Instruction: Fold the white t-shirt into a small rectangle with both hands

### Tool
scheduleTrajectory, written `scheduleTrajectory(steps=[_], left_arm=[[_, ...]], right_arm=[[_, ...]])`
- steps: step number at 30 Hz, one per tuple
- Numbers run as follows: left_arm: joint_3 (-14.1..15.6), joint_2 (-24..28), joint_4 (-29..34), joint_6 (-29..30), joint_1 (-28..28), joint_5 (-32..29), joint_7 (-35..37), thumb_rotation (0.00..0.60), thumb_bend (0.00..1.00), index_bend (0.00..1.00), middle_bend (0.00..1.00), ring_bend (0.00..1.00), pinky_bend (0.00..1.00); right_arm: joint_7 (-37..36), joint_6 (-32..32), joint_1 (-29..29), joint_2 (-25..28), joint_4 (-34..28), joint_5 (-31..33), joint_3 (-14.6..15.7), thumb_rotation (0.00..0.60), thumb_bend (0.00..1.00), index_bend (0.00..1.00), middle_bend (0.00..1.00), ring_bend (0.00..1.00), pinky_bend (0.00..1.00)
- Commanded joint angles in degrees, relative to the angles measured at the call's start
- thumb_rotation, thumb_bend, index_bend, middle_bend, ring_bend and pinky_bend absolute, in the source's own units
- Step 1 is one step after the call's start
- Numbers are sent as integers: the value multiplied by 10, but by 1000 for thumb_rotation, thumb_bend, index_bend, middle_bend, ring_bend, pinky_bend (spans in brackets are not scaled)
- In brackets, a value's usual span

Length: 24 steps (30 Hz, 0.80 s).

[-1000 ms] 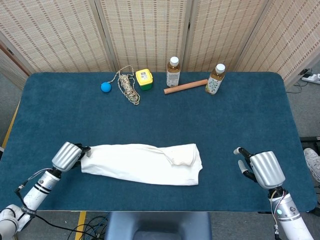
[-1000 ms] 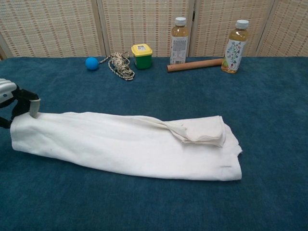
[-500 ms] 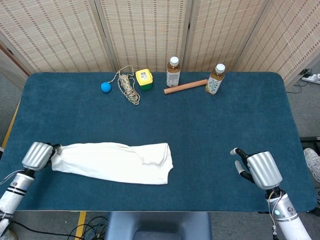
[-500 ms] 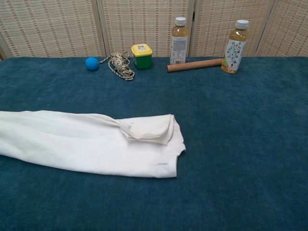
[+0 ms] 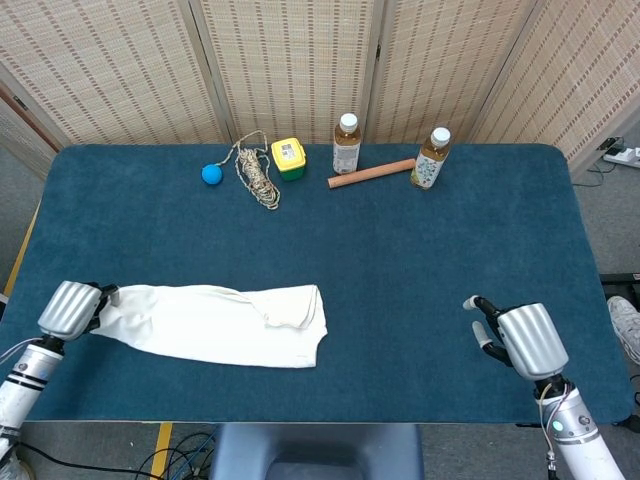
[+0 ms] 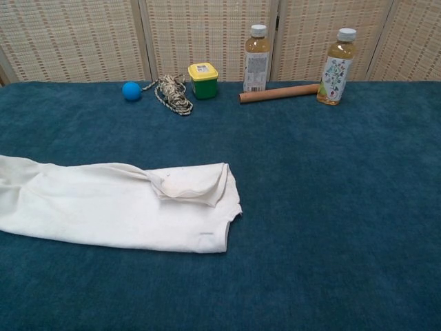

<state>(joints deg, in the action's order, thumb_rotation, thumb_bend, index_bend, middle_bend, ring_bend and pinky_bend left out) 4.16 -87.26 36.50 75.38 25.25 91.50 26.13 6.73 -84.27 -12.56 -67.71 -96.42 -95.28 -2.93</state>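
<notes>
Head view puts the left hand [image 5: 70, 309] at about eight o'clock on the blue table [image 5: 450, 250], by the left edge, its fingers closed on the left end of the white t-shirt [image 5: 210, 325]. From that grip the shirt lies as a long, narrow folded band running toward three o'clock and ending short of the table's middle; a loose fold of cloth is bunched on top near its right end. In the chest view the shirt [image 6: 117, 203] runs off the left edge of the picture, so the left hand does not show there.

At about four o'clock the right hand [image 5: 522, 338] sits well apart from the shirt, holding nothing, its dark fingers spread a little toward the table's centre.

Along the far edge, around twelve o'clock, stand a blue ball [image 5: 211, 174], a coil of rope [image 5: 256, 176], a yellow-lidded green tub [image 5: 289, 157], a bottle [image 5: 346, 144], a wooden rod [image 5: 371, 173] and a second bottle [image 5: 431, 158].
</notes>
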Motion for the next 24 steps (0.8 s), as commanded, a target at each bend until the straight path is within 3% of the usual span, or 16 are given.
scheduleTrajectory(steps=[1,6,12,18,24], left_arm=[[-20,87,230,-21,37,0,-122,600,583,633,788,687,912],[-48,135,417,-66,61,-33,-250,600,582,630,787,687,912],[-77,149,555,-124,85,-99,-373,600,580,622,784,681,911],[-103,122,614,-147,110,-158,-482,600,579,615,780,678,912],[-125,77,635,-148,133,-218,-565,600,579,612,779,678,911]], right_arm=[[-5,-5,3,2,3,-1,1,600,485,394,931,944,1000],[-16,-17,11,7,8,-3,2,600,485,394,931,944,1000],[-28,-30,20,12,14,-4,4,600,485,394,931,944,1000],[-38,-39,27,16,19,-4,5,600,485,394,931,944,1000],[-47,-45,32,18,24,-3,5,600,485,394,931,944,1000]])
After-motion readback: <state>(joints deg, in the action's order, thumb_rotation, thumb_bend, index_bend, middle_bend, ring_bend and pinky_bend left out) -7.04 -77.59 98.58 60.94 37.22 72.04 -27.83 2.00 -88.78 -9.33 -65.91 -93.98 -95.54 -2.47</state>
